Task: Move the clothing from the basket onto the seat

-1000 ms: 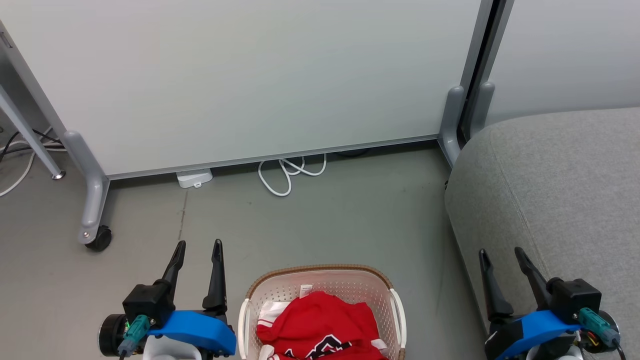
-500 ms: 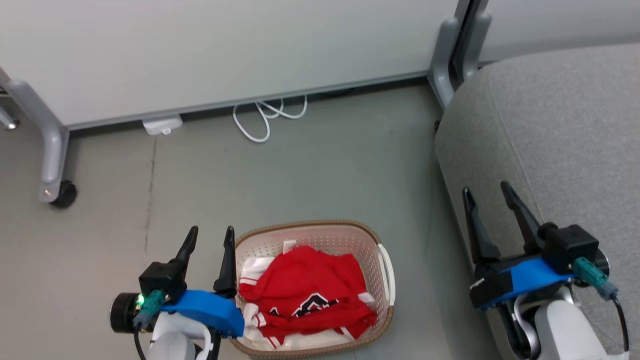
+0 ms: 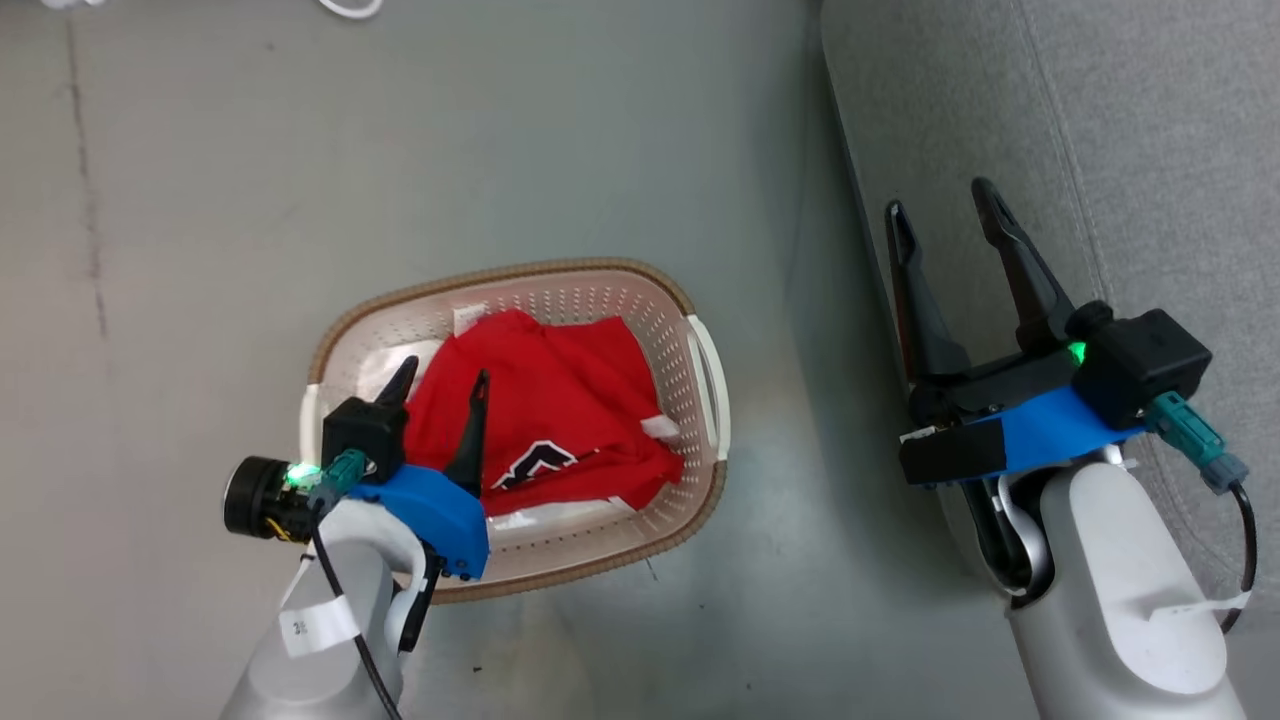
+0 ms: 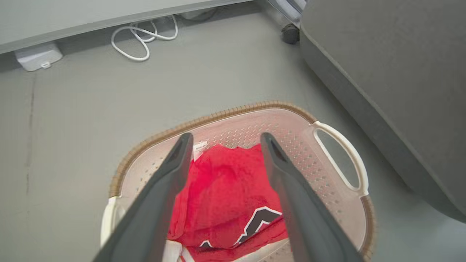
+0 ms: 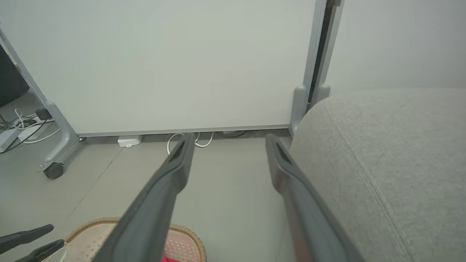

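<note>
The cream basket (image 3: 610, 305) with a brown woven rim stands on the floor and holds red clothing (image 3: 560, 400) with black-and-white lettering and some white cloth. My left gripper (image 3: 445, 372) hangs open over the basket's left part, above the red clothing (image 4: 225, 189), nothing between its fingers. From the left wrist, the basket (image 4: 327, 153) lies just ahead. My right gripper (image 3: 940, 205) is open and empty over the left edge of the grey seat (image 3: 1130, 140). In the right wrist view the seat (image 5: 393, 153) fills the right side and the basket (image 5: 182, 236) rim shows at the bottom.
A white partition on wheeled grey legs (image 5: 58, 145) stands behind the floor area, with a white cable (image 4: 142, 36) and a small white box (image 4: 36, 56) at its foot. Bare grey floor lies between basket and seat.
The head camera has tilted down, so the whole picture shifted. My left gripper now sits over the basket instead of beside it; the right gripper is slightly lower by the seat's edge.
</note>
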